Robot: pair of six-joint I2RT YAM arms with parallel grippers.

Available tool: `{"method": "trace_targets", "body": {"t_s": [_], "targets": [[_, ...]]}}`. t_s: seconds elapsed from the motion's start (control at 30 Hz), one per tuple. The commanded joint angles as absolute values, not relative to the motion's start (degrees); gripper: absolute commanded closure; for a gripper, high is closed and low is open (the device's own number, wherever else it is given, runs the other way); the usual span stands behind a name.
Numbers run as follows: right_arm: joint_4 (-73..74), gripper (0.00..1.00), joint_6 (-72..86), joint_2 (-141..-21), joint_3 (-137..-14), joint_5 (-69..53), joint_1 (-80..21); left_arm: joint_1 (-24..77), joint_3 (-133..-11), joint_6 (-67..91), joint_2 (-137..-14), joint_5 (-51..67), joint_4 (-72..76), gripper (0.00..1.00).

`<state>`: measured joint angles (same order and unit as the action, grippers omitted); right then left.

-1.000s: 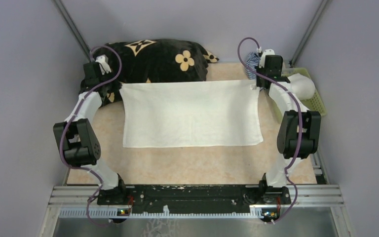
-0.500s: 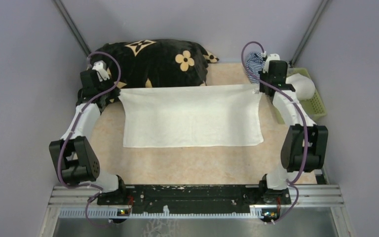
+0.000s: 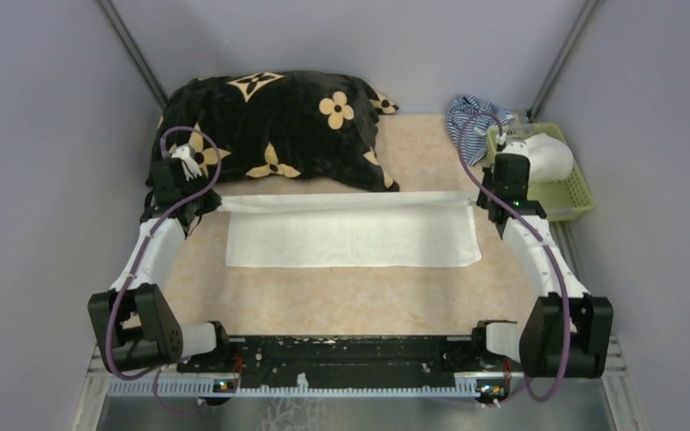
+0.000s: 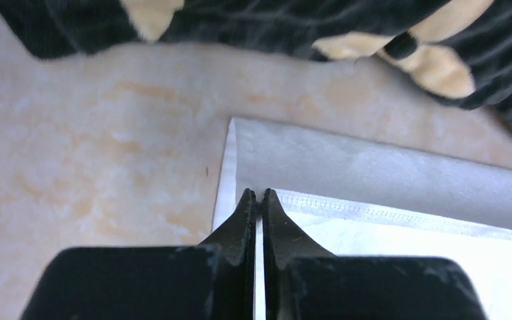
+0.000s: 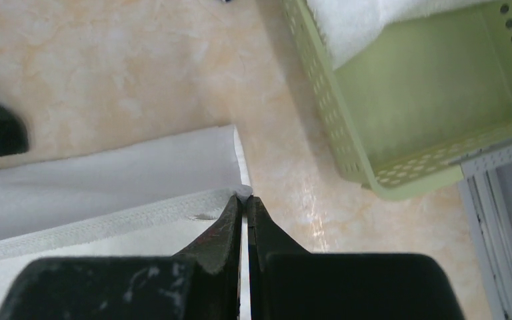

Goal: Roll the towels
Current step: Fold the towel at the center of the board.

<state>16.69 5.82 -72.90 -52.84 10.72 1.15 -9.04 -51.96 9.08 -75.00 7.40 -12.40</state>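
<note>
Here the left gripper (image 4: 258, 195) is pinched fully closed on the hemmed corner of the white towel (image 3: 352, 229), its two black fingertips pressed together with the stitched edge caught between them. Ahead of its tips, a grey fold of the same cloth runs off to its right, and beyond that lies the black pillow with tan flowers (image 3: 274, 121) on the beige tabletop (image 3: 359, 301). To the left of this gripper there is only bare tabletop.

The right gripper (image 5: 243, 198) is likewise clamped tight on the opposite corner of the towel, the hem meeting its tips from its left side. To its right and ahead sits the green perforated basket (image 5: 347, 143), holding another white towel (image 5: 367, 23) at its far end; the basket is near the gripper but not touching it.

From above, the towel stretches between the two grippers, its far edge lifted and folded toward the arms over the part lying flat. A blue-and-white striped garment (image 3: 467, 117) lies beyond the right gripper, beside the basket.
</note>
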Motion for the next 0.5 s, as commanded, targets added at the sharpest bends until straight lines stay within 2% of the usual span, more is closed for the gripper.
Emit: {"method": "trace_targets", "body": {"t_s": [0.0,0.27,0.47], "targets": [[15.97,1.0,10.76,-63.62,-47.64,15.12,2.82,-9.76,-48.44,10.89,-70.33,0.23,-15.5,1.0],[18.74,1.0,11.84,-53.15,-37.55,16.74,2.81,-9.76,-43.4,18.37,-65.77,-1.07,-22.84,1.0],[19.34,1.0,12.77,-50.19,-33.61,16.31,2.81,-9.77,-36.61,21.45,-61.09,-3.16,-21.22,1.0]]}}
